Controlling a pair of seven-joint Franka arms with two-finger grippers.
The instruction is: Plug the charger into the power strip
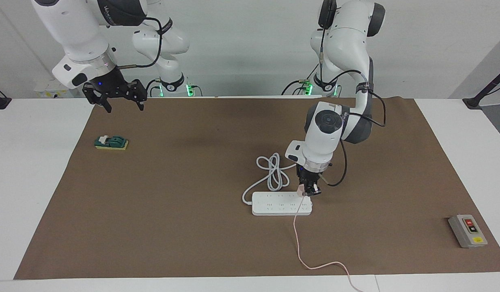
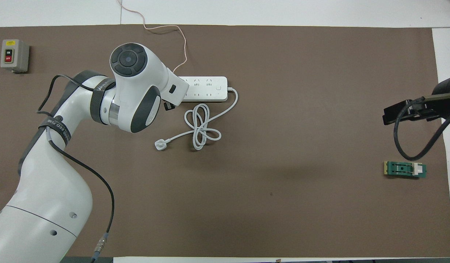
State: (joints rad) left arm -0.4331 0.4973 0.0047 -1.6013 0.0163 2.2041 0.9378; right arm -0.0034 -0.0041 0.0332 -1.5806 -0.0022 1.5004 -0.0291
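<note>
Facing and overhead views of a brown mat [image 1: 173,227] on a white table [image 1: 31,170].

Writing: the grey switch box [image 2: 14,55] carries a yellow label and a red button; in the overhead view its markings look like "ON" and "OFF", though they are barely legible. Lettering runs along each arm's dark wrist band but cannot be read in full.

The power strip [image 1: 274,204] lies flat near the mat's middle, its long axis running between the two arms' ends of the table, in the facing view from 9 to 3 o'clock. Its white cord [image 1: 272,172] leaves the end toward the right arm and coils at 12 o'clock of the strip in that view, nearer to the robots, ending in a white plug [image 2: 160,145].

The charger [image 1: 300,190] is pinched in the closed left gripper [image 1: 309,192], just over the strip's end toward the left arm; whether its prongs have entered a socket cannot be told. Its pink cable [image 1: 297,237] trails toward 6 o'clock in the facing view, off the mat's edge.

The right gripper [image 1: 119,106] waits with fingers spread wide, holding nothing, raised over the mat's end on its own side. A green component [image 1: 110,142] lies on the mat at its 6 o'clock in the facing view.
</note>
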